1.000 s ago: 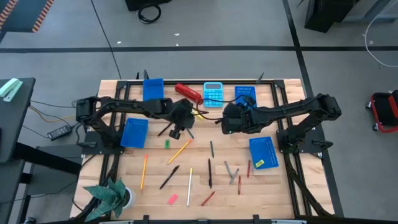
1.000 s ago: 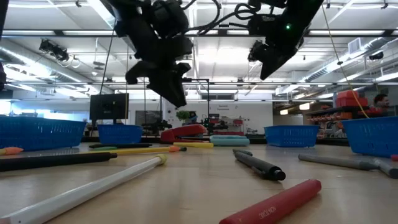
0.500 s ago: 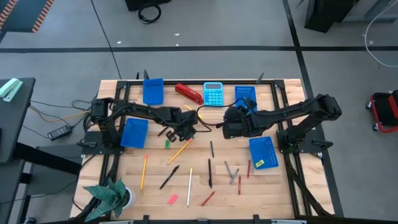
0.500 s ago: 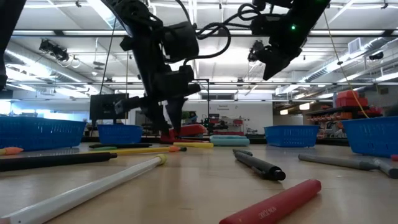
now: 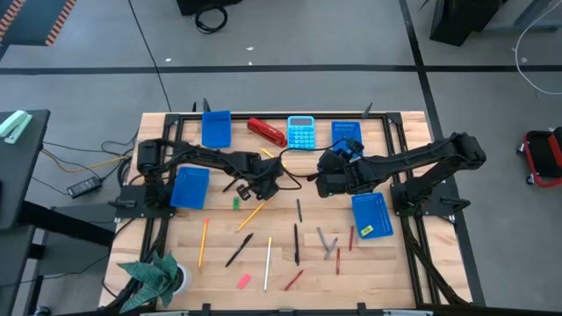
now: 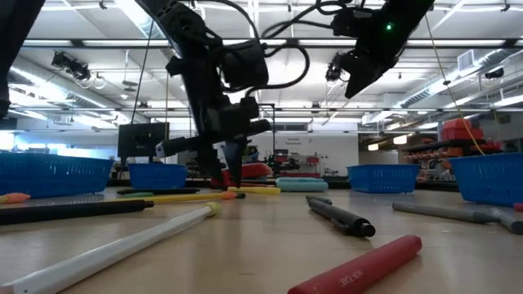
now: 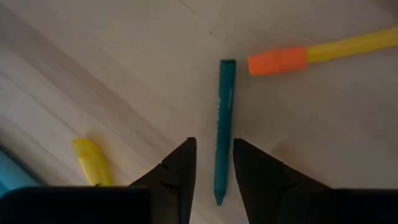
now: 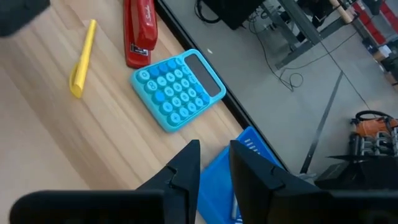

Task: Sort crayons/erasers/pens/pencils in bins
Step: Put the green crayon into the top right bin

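Note:
A teal crayon [image 7: 222, 124] lies flat on the wood. My left gripper [image 7: 214, 163] points down at it, open, with one finger on each side of the crayon's near end; I cannot tell whether either finger touches it. In the high view this gripper [image 5: 262, 188] hides the crayon. A yellow pencil [image 7: 348, 45] lies with its orange end [image 7: 277, 60] beside the crayon's far end. My right gripper [image 8: 214, 163] hangs open and empty high above the table, facing the far right blue bin [image 5: 346, 133].
Further bins stand at the far left [image 5: 216, 128], left [image 5: 190, 187] and right [image 5: 371, 216], the last holding a yellow eraser [image 5: 364, 231]. A red stapler [image 5: 266, 132] and a calculator [image 5: 301, 132] sit at the far edge. Pens, pencils, crayons and erasers are scattered over the near half.
My left gripper has come down from well above the table to just over the wood, a little toward the right and near edges, rolling about its own axis on the way. My right gripper has kept still.

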Controlling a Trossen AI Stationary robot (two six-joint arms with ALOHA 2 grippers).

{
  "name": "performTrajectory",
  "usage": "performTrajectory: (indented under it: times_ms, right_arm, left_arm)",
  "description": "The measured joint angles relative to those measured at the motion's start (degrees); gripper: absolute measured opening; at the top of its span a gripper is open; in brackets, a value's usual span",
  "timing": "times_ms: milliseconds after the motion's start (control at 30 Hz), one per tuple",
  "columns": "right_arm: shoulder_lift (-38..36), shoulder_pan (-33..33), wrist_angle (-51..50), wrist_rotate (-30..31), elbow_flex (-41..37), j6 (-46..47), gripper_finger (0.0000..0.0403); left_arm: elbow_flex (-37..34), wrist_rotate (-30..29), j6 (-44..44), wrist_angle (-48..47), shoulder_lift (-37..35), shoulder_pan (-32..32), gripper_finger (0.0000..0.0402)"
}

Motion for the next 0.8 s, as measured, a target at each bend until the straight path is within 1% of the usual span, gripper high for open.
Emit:
performTrajectory:
  times_ms: [133,233,300,367,467,533,667,800]
  right_arm:
    - [-0.2,1.0,-0.1,0.0,0.0,-0.6,0.0092]
    - [-0.2,1.4,-0.1,0.2,0.0,-1.2,0.0092]
    - [-0.2,1.6,-0.2,0.6,0.0,-1.2,0.0092]
    - [-0.2,1.6,-0.3,0.7,0.0,-1.3,0.0092]
    - [-0.2,1.6,-0.7,0.7,0.0,-1.0,0.0092]
    - [-0.2,1.8,-0.9,0.5,0.0,-0.9,0.0092]
    - [-0.2,2.8,-1.5,0.9,0.0,-0.6,0.0092]
    - [-1.1,4.2,-1.7,1.9,0.0,-0.8,0.0092]
  left_arm:
    - [5.1,0.1,-1.2,-4.5,2.9,0.3,0.0101]
    - [9.1,0.3,-2.6,-10.6,5.3,0.7,0.0086]
    - [11.1,1.1,-2.8,-13.9,6.9,1.0,0.0074]
    - [12.3,1.6,-3.0,-15.1,8.2,1.3,0.0063]
    - [13.4,1.5,-2.9,-15.6,8.8,1.4,0.0051]
    - [14.0,1.5,-2.7,-14.1,8.9,1.4,0.0046]
    - [17.5,1.1,-3.1,-14.2,8.2,1.5,0.0040]
    - [21.6,1.7,1.4,-13.5,9.0,2.4,0.0029]
